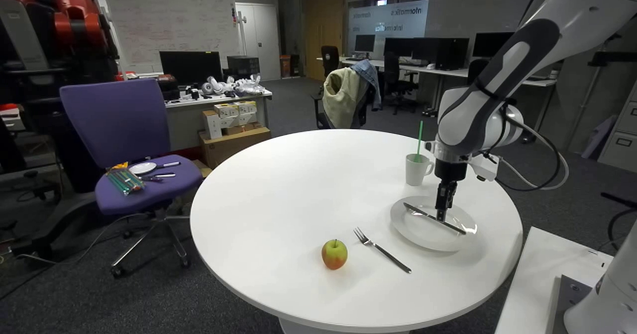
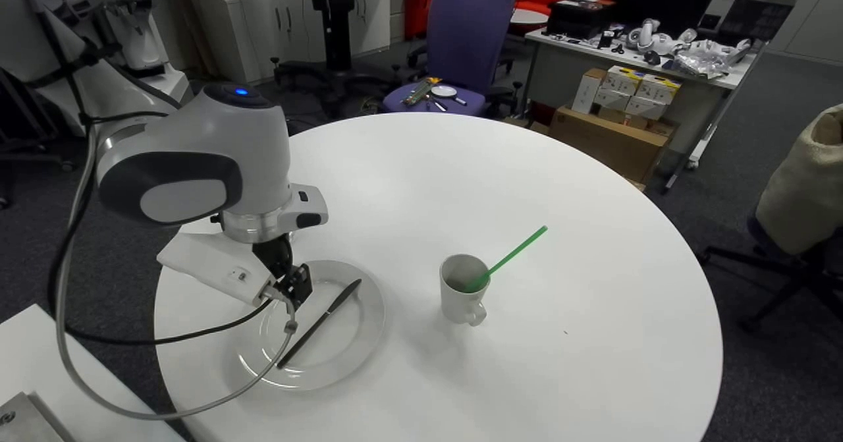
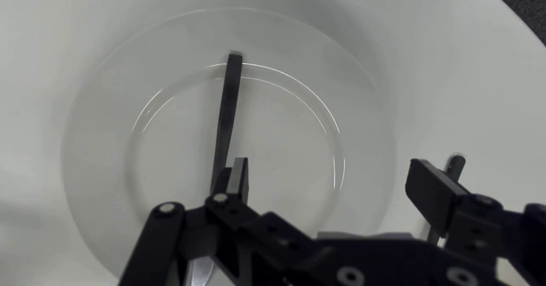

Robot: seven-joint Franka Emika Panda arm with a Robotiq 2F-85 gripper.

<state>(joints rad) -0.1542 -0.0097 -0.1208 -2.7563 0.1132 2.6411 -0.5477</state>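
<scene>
Pincer (image 3: 329,169), its fingers wide apart and holding nothing, points down over the plate (image 3: 98,149); one finger overlaps the knife (image 3: 226,115) in the wrist view, touching or not I cannot tell. Left to right in an exterior view, the counter (image 1: 268,199) carries an apple (image 1: 334,254), a fork (image 1: 382,250) just beside the plate, a mug (image 1: 415,174) with a straw (image 1: 420,140) in it, then plate and knife. As things stand, the knife lies across the plate but ungripped; fork and apple lie outside it.
</scene>
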